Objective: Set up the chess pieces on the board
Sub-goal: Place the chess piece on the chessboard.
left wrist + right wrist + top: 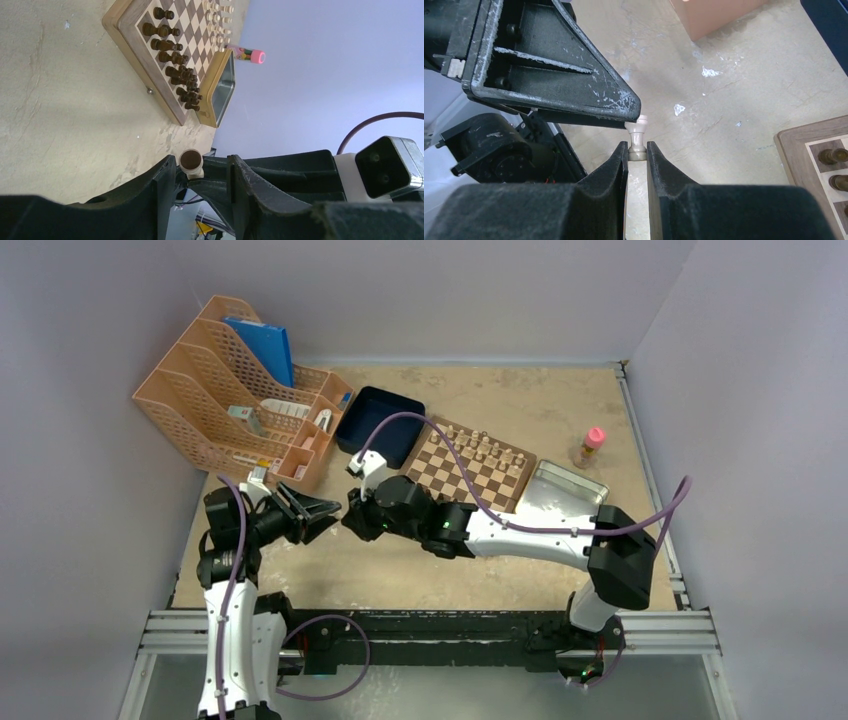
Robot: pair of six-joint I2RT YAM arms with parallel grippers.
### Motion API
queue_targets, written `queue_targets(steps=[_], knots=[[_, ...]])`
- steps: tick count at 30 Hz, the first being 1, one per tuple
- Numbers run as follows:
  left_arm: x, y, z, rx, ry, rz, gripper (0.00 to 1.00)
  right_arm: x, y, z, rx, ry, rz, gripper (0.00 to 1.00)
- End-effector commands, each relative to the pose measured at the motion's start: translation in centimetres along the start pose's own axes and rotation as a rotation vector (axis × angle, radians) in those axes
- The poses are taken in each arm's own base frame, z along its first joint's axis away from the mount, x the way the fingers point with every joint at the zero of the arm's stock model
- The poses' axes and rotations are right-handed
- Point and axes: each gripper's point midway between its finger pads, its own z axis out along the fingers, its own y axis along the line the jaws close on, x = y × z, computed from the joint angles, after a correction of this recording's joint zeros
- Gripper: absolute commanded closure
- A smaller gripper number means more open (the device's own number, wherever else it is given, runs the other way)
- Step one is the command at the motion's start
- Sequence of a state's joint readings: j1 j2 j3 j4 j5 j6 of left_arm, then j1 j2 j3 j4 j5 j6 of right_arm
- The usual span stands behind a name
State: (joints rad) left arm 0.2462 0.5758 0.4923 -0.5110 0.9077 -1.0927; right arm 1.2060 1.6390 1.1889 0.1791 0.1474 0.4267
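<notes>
The board (470, 472) lies at the back right of centre, with light chess pieces (485, 450) on its far rows. The left wrist view shows dark pieces (175, 65) on the near rows. My right gripper (638, 145) is shut on one end of a light beige piece (637, 137) and holds it in the air left of the board. My left gripper (201, 161) is open around that piece (191, 160), whose brown felt bottom faces its camera. One left finger (624, 107) touches the piece's far end. In the top view both grippers (338, 515) meet tip to tip.
A dark blue tray (380, 418) sits behind the board's left corner. A metal tin (568, 488) lies against its right side. A pink-capped bottle (590, 447) stands further right. An orange file organizer (240, 390) fills the back left.
</notes>
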Motion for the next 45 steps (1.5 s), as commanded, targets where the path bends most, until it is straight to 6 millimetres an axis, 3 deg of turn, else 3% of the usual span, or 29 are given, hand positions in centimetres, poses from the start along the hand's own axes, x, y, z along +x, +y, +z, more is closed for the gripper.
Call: queue_targets(steps=[1, 7, 15, 22, 27, 31, 35, 39, 42, 45], knots=[[-0.1, -0.3, 0.1, 0.01, -0.004, -0.025, 0.59, -3.7, 1.1, 0.2, -0.014, -0.101, 0.024, 0.87], [-0.3, -0.1, 0.1, -0.001, -0.023, -0.034, 0.59, -4.4, 1.3, -0.2, -0.024, -0.125, 0.032, 0.87], [-0.8, -0.1, 0.1, -0.001, -0.065, -0.046, 0.71, -4.6, 1.7, -0.6, -0.047, -0.136, 0.025, 0.86], [-0.7, -0.1, 0.4, 0.013, -0.041, -0.085, 0.73, -4.4, 1.5, -0.1, -0.038, -0.135, 0.013, 0.86], [-0.7, -0.4, 0.2, 0.024, -0.058, -0.119, 0.88, -4.9, 1.6, 0.1, -0.042, -0.152, 0.02, 0.84], [-0.6, -0.8, 0.1, 0.036, -0.052, -0.21, 0.91, -6.0, 1.7, -0.1, -0.041, -0.21, 0.047, 0.77], [-0.8, -1.4, -0.2, 0.043, -0.078, -0.299, 0.96, -7.9, 1.2, -0.8, -0.015, -0.312, 0.084, 0.69], [-0.9, -2.2, -0.7, 0.051, -0.11, -0.382, 0.99, -8.9, 1.2, -1.9, -0.032, -0.383, 0.102, 0.68], [-0.9, -2.7, -1.1, 0.061, -0.127, -0.417, 1.0, -9.0, 0.9, -2.7, -0.03, -0.407, 0.112, 0.68], [-0.9, -2.8, -1.4, 0.058, -0.145, -0.459, 1.0, -9.3, 0.9, -4.0, -0.05, -0.443, 0.124, 0.61]])
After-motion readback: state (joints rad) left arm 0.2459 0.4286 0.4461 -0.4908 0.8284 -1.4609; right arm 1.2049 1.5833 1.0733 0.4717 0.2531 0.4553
